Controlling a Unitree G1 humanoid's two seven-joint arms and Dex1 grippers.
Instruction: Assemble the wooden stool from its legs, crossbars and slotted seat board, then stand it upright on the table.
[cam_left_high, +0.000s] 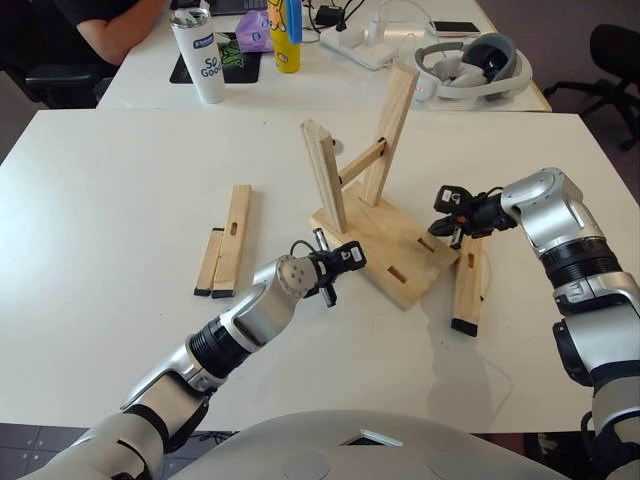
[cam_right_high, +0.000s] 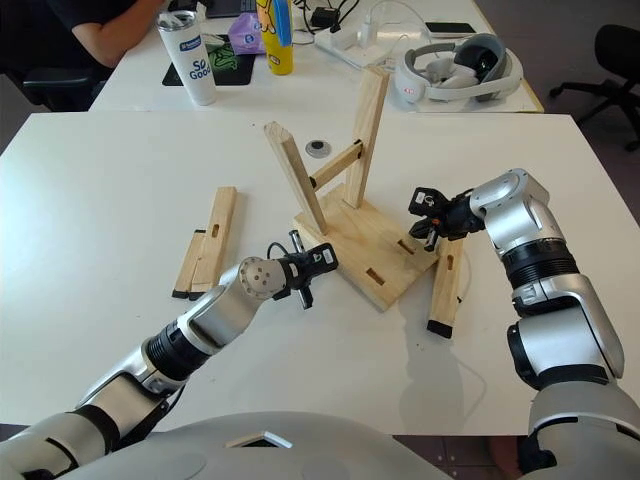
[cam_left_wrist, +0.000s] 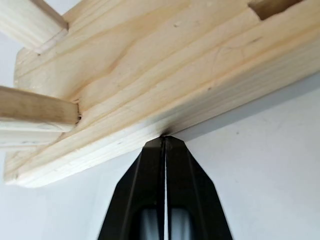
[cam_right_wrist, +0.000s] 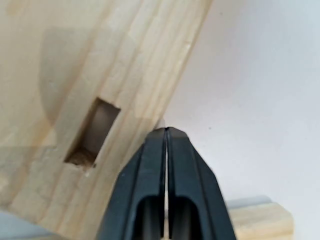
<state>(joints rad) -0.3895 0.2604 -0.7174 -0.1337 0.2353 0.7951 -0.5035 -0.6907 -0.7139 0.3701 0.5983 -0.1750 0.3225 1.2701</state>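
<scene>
Two loose pieces lie well to the left on the white table (cam_left_high: 100, 200): a slotted leg (cam_left_high: 236, 232) and, just beside it, a shorter bar (cam_left_high: 209, 262). Both are close beside the left arm, so it could bump them. Next comes the left gripper (cam_left_wrist: 165, 140), its fingers pinched together on nothing, tips touching the near-left edge of the slotted seat board (cam_left_high: 392, 250), which lies flat mid-table. Out of the board rise a near leg (cam_left_high: 325, 175) and a far leg (cam_left_high: 392, 120), both leaning, tied by a crossbar (cam_left_high: 362, 160). Judging by that lean, the joints may not be fully seated, and a shove on the board could rock them loose or topple the pair. On the board's right side the right gripper (cam_right_wrist: 166, 131), likewise clenched and empty, sits at the edge close to an empty slot (cam_right_wrist: 92, 132). With closed tips at both sides, the board may skid or pivot, since neither arm actually grips it. Farthest right, a loose leg (cam_left_high: 467, 290) lies on the table just beside the board's corner, below the right gripper. A sliding board could nudge it, and the fingers must part before they can lift it.
</scene>
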